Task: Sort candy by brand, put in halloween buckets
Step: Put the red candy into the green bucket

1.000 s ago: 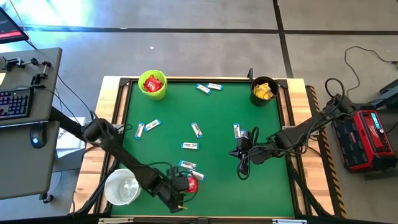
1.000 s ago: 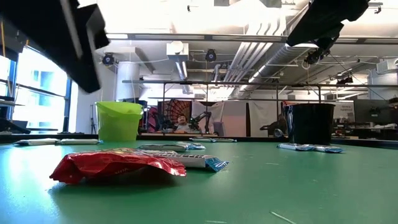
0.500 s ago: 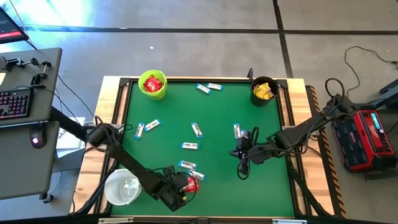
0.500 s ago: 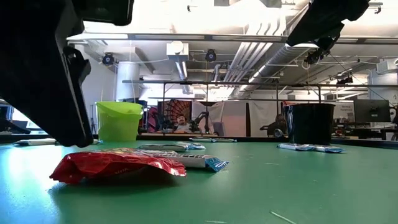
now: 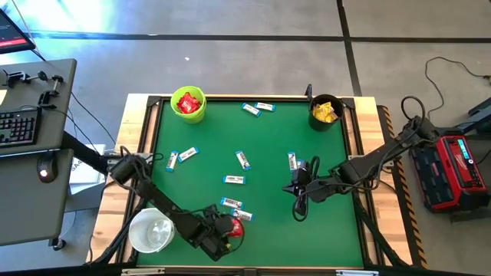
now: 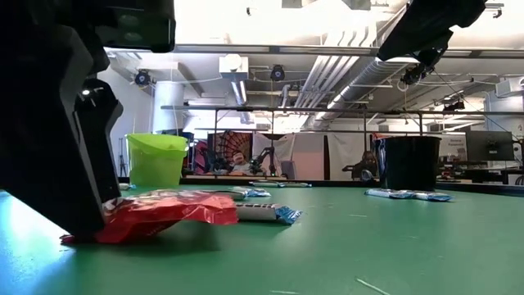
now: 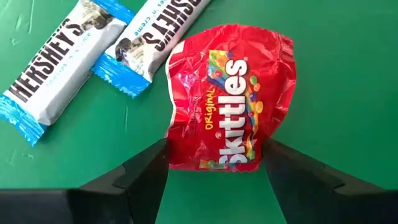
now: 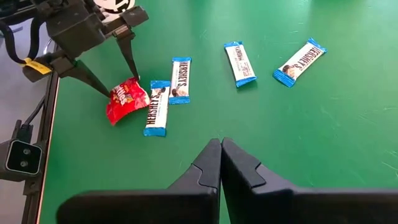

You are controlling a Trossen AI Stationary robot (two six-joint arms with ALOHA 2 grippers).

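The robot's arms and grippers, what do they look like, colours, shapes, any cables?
Both arms are dark, nearly black, built of jointed tube-like segments. The left gripper ends in two slim, pointed black fingers under a boxy dark head with a white round label. The right gripper has two flat, wedge-shaped matte black fingers. Black cables loop along the right arm, and a yellow tag hangs beside the left gripper's head.

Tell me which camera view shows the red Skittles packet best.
The left wrist view: the crinkled red Skittles packet shows large near the middle, label readable, between the left gripper's open jaws. The high view shows only a small red patch; the low view shows it edge-on, partly hidden; the right wrist view shows it small.
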